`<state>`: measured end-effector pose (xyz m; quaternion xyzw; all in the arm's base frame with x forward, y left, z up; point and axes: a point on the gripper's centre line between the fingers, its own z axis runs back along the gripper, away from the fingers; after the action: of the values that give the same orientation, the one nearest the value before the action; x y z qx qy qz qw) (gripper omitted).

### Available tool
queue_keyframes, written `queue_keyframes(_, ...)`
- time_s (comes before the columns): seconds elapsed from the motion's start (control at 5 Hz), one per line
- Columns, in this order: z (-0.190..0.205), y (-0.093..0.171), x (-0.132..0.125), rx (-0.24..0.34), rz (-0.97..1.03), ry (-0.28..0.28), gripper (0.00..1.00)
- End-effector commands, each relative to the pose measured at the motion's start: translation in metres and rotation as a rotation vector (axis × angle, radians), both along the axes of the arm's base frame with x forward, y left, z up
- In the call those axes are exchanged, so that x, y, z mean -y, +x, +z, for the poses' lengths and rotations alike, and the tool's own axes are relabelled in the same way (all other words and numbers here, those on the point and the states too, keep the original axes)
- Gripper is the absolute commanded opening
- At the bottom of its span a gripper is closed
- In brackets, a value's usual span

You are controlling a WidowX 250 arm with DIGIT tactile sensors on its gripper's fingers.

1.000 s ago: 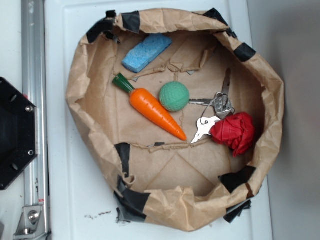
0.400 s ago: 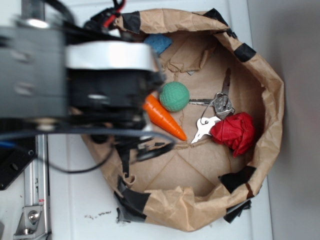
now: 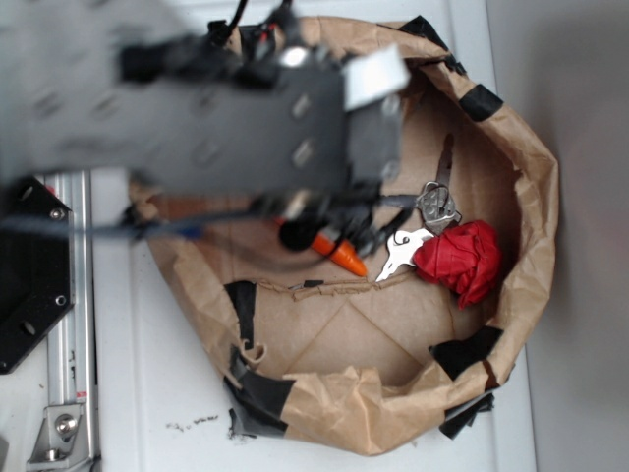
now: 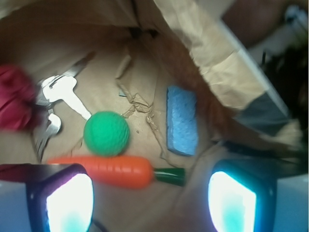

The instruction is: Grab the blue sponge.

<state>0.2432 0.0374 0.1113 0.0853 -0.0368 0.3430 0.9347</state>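
From the exterior view the blurred dark arm covers the upper left part of the crumpled brown paper bag (image 3: 531,197) on the white worktop (image 3: 147,393), leaving only the orange plastic carrot's tip (image 3: 342,256), silver keys (image 3: 413,236) and red crumpled cloth (image 3: 460,258). In the wrist view the light-blue rectangular foam sponge (image 4: 182,120) lies flat against the bag wall, apart from the green ball (image 4: 106,133). The tool (image 4: 149,193) hangs wide open, empty, touching nothing.

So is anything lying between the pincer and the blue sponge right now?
Nothing visible blocks it. In the wrist view the light-blue rectangular foam sponge lies uncovered on the brown paper, apart from the green ball and orange carrot.
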Motion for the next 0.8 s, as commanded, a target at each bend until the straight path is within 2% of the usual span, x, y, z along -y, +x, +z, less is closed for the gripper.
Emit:
queue_keyframes(0.0,0.014,0.003,-0.013,0.056,0.039,0.005,1.00)
queue_keyframes(0.4,0.014,0.003,-0.013,0.056,0.039,0.005,1.00)
queue_keyframes(0.6,-0.006,0.015,-0.023,0.155,0.159,0.007,1.00)
